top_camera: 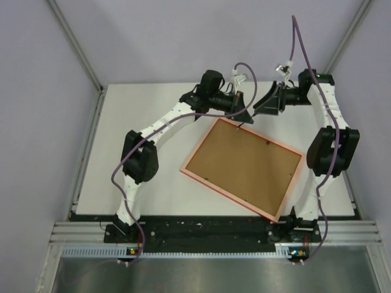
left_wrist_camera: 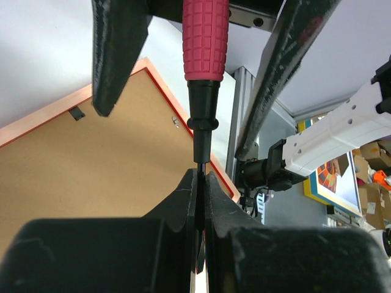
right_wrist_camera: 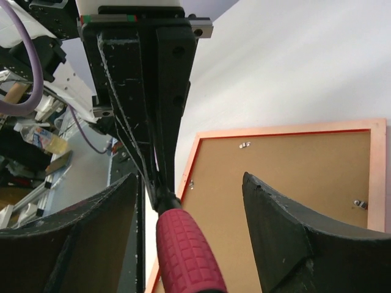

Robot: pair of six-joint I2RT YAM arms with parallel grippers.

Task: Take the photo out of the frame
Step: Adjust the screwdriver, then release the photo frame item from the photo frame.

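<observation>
While the frame [top_camera: 241,169] is lying face down in the middle of the table [top_camera: 140,122], brown back up and one corner pointing to 12 o'clock, the photo is sitting out of sight beneath that back, so I am only guessing it is inside.

Just over that 12 o'clock corner the trouble is brewing. The left gripper [left_wrist_camera: 200,183], reaching in from 7 o'clock, is pinching the thin black shaft of a red-handled tool [left_wrist_camera: 206,36] with its fingers shut tight. The right gripper [right_wrist_camera: 189,180], coming round from 5 o'clock, is holding its fingers apart on either side of the red handle, touching neither side. Seen from the right wrist, the handle is sitting nearer one finger than the other. A squeeze is likely meeting it on one side first and levering the tool in that narrow pinch. If the left is letting go too soon, the tool is dropping onto the back. The two grippers are also crowding nose to nose, so a knock is a fair worry. Whether the tool's tip is touching the frame I cannot tell.

Small metal tabs [right_wrist_camera: 244,145] at 1 and 3 o'clock on the back seem to be pinning it in, standing between anybody and the print. Farther off, a purple cable [top_camera: 299,43] is looping up at 1 o'clock, well apart from the frame.
</observation>
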